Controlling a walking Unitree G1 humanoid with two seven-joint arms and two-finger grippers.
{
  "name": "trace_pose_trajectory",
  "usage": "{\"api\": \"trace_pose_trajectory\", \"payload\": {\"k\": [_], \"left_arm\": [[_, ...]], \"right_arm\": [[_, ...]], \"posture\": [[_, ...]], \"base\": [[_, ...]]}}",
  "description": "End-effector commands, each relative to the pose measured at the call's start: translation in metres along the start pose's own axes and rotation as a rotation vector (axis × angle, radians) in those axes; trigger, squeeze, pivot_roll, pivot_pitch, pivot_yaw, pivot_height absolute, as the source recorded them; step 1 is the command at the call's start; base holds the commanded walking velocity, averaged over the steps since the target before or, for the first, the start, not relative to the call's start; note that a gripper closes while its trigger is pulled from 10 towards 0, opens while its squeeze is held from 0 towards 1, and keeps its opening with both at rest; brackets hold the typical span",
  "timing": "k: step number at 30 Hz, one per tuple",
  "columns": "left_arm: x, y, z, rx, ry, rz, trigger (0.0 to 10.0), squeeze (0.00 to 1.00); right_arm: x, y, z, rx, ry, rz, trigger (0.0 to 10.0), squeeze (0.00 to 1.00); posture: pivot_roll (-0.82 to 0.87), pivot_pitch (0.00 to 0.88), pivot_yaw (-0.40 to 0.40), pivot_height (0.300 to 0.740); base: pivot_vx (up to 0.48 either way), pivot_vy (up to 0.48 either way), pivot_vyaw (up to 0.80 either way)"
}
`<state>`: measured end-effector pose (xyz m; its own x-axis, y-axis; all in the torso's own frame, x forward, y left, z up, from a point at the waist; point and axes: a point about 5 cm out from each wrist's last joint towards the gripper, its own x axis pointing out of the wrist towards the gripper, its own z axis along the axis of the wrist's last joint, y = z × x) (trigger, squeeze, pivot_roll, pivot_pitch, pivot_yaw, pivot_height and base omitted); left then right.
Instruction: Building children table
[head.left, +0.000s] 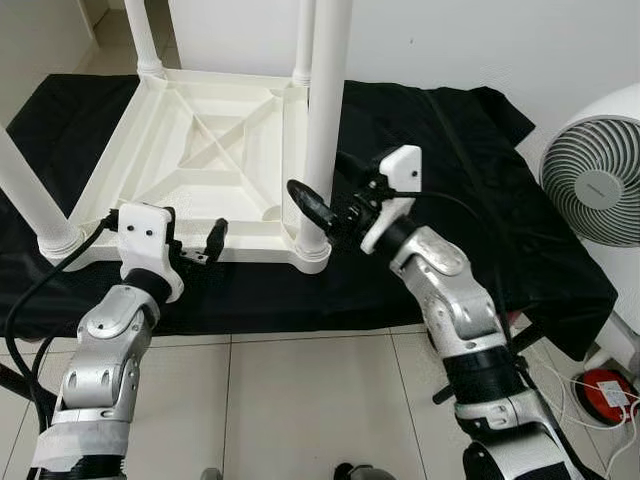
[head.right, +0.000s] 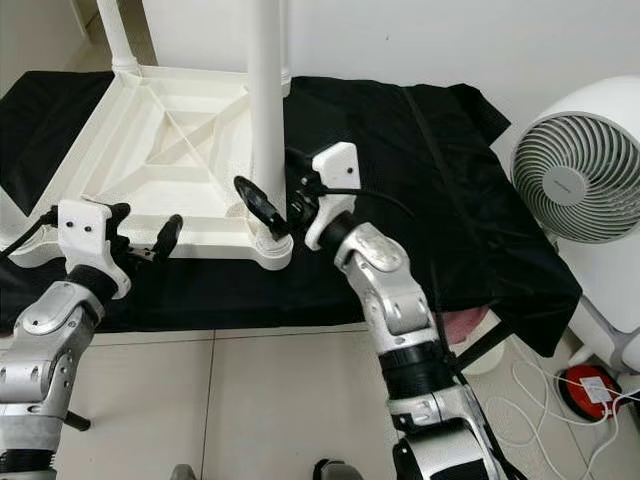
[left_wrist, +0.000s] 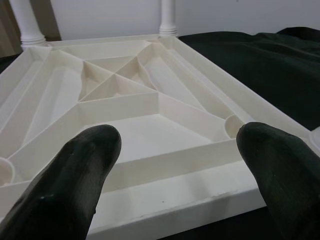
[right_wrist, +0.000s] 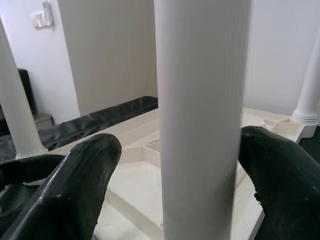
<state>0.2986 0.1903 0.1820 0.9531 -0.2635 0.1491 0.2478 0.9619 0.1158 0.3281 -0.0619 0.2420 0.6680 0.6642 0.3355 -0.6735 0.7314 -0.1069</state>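
The table top lies upside down so legs go in. Right gripper jaws wide around a leg, not squeezing; left gripper jaws wide by the rim.

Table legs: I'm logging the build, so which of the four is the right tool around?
The near right leg, at the corner closest to the robot's right arm. The right tool straddles it, fingers open; the other legs stand untouched.

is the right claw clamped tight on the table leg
No, the right claw is open, with a gap between its fingers and the leg.
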Motion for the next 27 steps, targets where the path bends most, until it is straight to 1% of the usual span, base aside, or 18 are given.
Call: {"api": "trace_pose_trajectory", "payload": {"k": [1, 2, 3, 4, 5, 7, 9, 11, 12, 13, 14, 16, 18, 19, 21, 26, 27], "left_arm": [[0.0, 0.001, 0.0, -0.003, -0.005, 0.06, 10.0, 0.0], [0.0, 0.001, 0.001, -0.001, -0.006, 0.063, 10.0, 0.0], [0.0, 0.002, 0.001, -0.003, -0.008, 0.068, 10.0, 0.0], [0.0, 0.002, 0.001, -0.003, -0.008, 0.068, 10.0, 0.0], [0.0, 0.002, 0.001, -0.007, -0.009, 0.072, 10.0, 0.0], [0.0, 0.002, 0.001, -0.007, -0.009, 0.073, 10.0, 0.0], [-0.001, 0.001, 0.001, -0.01, -0.009, 0.07, 10.0, 0.0], [-0.001, -0.001, -0.001, -0.017, -0.006, 0.069, 10.0, 0.0], [-0.001, -0.001, -0.001, -0.017, -0.005, 0.069, 10.0, 0.0], [-0.001, -0.002, -0.001, -0.018, -0.005, 0.067, 10.0, 0.0], [-0.001, -0.002, -0.001, -0.02, -0.005, 0.065, 10.0, 0.0], [0.0, -0.002, -0.002, -0.021, -0.005, 0.064, 10.0, 0.0], [0.0, -0.002, -0.002, -0.019, -0.001, 0.063, 10.0, 0.0], [0.0, -0.002, -0.002, -0.019, -0.001, 0.063, 10.0, 0.0], [0.0, -0.003, -0.003, -0.019, 0.001, 0.062, 10.0, 0.0], [0.001, -0.004, -0.003, -0.02, 0.0, 0.059, 10.0, 0.0], [0.001, -0.004, -0.003, -0.022, 0.001, 0.058, 10.0, 0.0]], "right_arm": [[0.004, -0.003, -0.002, -0.018, 0.003, -0.069, 10.0, 0.0], [0.007, -0.003, -0.003, -0.02, 0.005, -0.1, 10.0, 0.0], [0.01, -0.004, 0.0, -0.036, -0.015, -0.161, 10.0, 0.0], [0.01, -0.004, 0.0, -0.036, -0.015, -0.161, 10.0, 0.0], [0.012, -0.004, 0.004, -0.055, -0.042, -0.207, 10.0, 0.0], [0.013, -0.005, 0.005, -0.058, -0.049, -0.217, 10.0, 0.0], [0.012, -0.015, 0.014, -0.039, -0.092, -0.323, 10.0, 0.0], [0.008, -0.026, 0.019, -0.04, -0.117, -0.394, 10.0, 0.0], [0.006, -0.029, 0.019, -0.042, -0.115, -0.401, 10.0, 0.0], [0.004, -0.034, 0.02, -0.07, -0.118, -0.418, 10.0, 0.0], [0.002, -0.038, 0.021, -0.079, -0.118, -0.432, 10.0, 0.0], [0.001, -0.041, 0.022, -0.085, -0.12, -0.443, 10.0, 0.0], [-0.001, -0.047, 0.023, -0.09, -0.119, -0.463, 10.0, 0.0], [-0.001, -0.047, 0.023, -0.09, -0.119, -0.463, 10.0, 0.0], [-0.001, -0.05, 0.025, -0.126, -0.115, -0.46, 10.0, 0.0], [-0.001, -0.051, 0.027, -0.141, -0.111, -0.453, 10.0, 0.0], [0.002, -0.05, 0.03, -0.147, -0.112, -0.441, 10.0, 0.0]], "posture": [[-0.02, 0.075, -0.015, 0.74], [-0.02, 0.075, -0.015, 0.74], [-0.01, 0.073, -0.019, 0.74], [-0.01, 0.073, -0.019, 0.74], [-0.01, 0.07, -0.022, 0.74], [-0.01, 0.07, -0.022, 0.74], [-0.01, 0.07, -0.022, 0.74], [-0.01, 0.066, -0.024, 0.74], [-0.01, 0.066, -0.024, 0.74], [-0.01, 0.066, -0.024, 0.74], [-0.01, 0.066, -0.024, 0.74], [-0.01, 0.066, -0.024, 0.74], [-0.02, 0.066, -0.022, 0.74], [-0.02, 0.066, -0.022, 0.74], [-0.02, 0.067, -0.018, 0.74], [-0.02, 0.067, -0.018, 0.74], [-0.03, 0.07, -0.015, 0.74]], "base": [[0.0, 0.0, 0.0], [0.0, 0.0, 0.0], [0.0, 0.0, 0.0], [0.0, 0.0, 0.0], [0.0, 0.0, 0.0], [0.0, 0.0, 0.0], [0.0, 0.0, 0.0], [0.0, 0.0, 0.0], [0.0, 0.0, 0.0], [0.0, 0.0, 0.0], [0.0, 0.0, 0.0], [0.0, 0.0, 0.0], [0.0, 0.0, 0.0], [0.0, 0.0, 0.0], [0.0, 0.0, 0.0], [0.0, 0.0, 0.0], [0.0, 0.0, 0.0]]}}
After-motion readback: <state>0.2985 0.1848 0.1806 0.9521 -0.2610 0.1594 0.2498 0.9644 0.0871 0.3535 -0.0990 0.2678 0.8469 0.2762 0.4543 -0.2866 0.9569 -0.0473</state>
